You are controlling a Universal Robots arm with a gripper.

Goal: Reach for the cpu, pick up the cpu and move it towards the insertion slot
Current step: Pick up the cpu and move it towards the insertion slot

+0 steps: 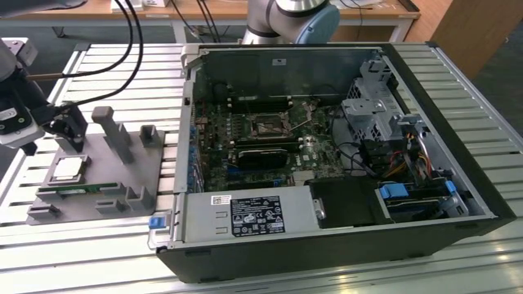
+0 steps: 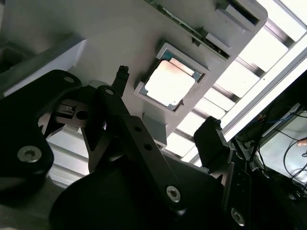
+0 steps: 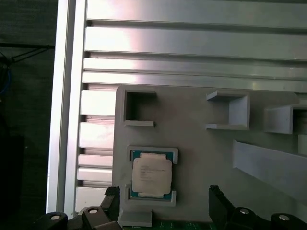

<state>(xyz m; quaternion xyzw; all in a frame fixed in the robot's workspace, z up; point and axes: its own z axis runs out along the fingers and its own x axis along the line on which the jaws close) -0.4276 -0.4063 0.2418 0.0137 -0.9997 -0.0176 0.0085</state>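
Fingers (image 3: 111, 200) hang open wide enough to fit round the cpu (image 3: 151, 175), kept still by its pocket (image 3: 153, 152) at the edge of the grey holder (image 3: 201, 158).

- The arm (image 1: 290, 17) is showing its grey base joint, with a blue cap, at the far edge of the exterior view.
- The wrist (image 1: 15, 92) is coming in at the exterior view's left edge and is pointing downward.
- The tool (image 1: 57, 131) is hanging below the wrist, with its black tips turned down.
- In both wrist views the tool (image 2: 168, 98) (image 3: 163, 191) is standing with its two black fingers (image 2: 211, 141) (image 3: 218, 206) spread wide apart.
- The fingers are not pressing on anything, and the gap between them is lying free.
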